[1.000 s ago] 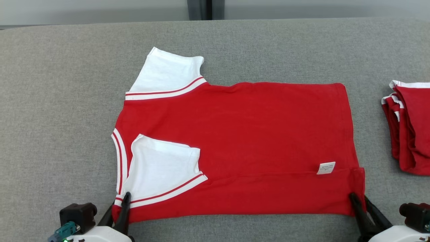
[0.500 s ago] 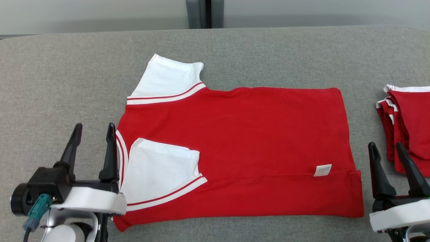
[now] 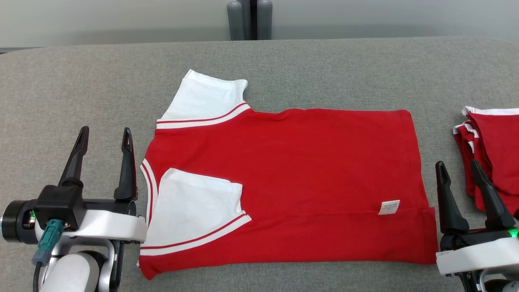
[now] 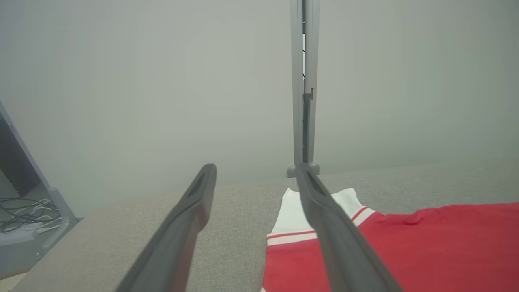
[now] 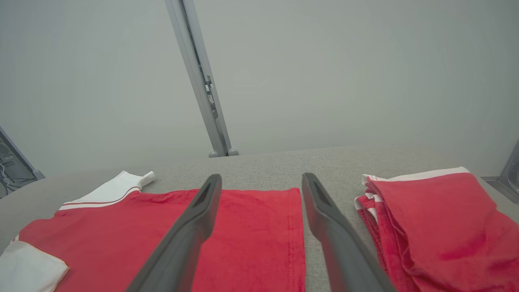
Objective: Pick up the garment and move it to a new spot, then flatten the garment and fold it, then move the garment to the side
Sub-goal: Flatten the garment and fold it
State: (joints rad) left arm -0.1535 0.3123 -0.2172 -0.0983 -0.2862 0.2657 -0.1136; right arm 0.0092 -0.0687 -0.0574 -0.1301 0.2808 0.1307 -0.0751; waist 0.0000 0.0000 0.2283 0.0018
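The garment (image 3: pixel 292 170) lies flat on the grey table, a red jersey with its near long edge folded up and one white sleeve (image 3: pixel 194 207) folded over the body. The other white sleeve (image 3: pixel 206 99) sticks out at the far left. A small white label (image 3: pixel 389 207) sits near the hem. My left gripper (image 3: pixel 104 134) stands open just left of the collar, holding nothing. My right gripper (image 3: pixel 458 166) stands open just right of the hem, also holding nothing. The garment (image 4: pixel 405 247) also shows in the left wrist view and, as the garment's hem end (image 5: pixel 251 239), in the right wrist view.
A pile of other folded red garments with white trim (image 3: pixel 492 150) lies at the table's right edge, close beside my right gripper; the same pile (image 5: pixel 429 227) appears in the right wrist view. A grey post (image 3: pixel 249 20) stands behind the table's far edge. Bare grey table (image 3: pixel 61 89) spreads to the left.
Both grippers let go of the garment's near corners, opened, and rose beside it. The folded near edge stays down on the shirt. The head camera has tilted slightly.
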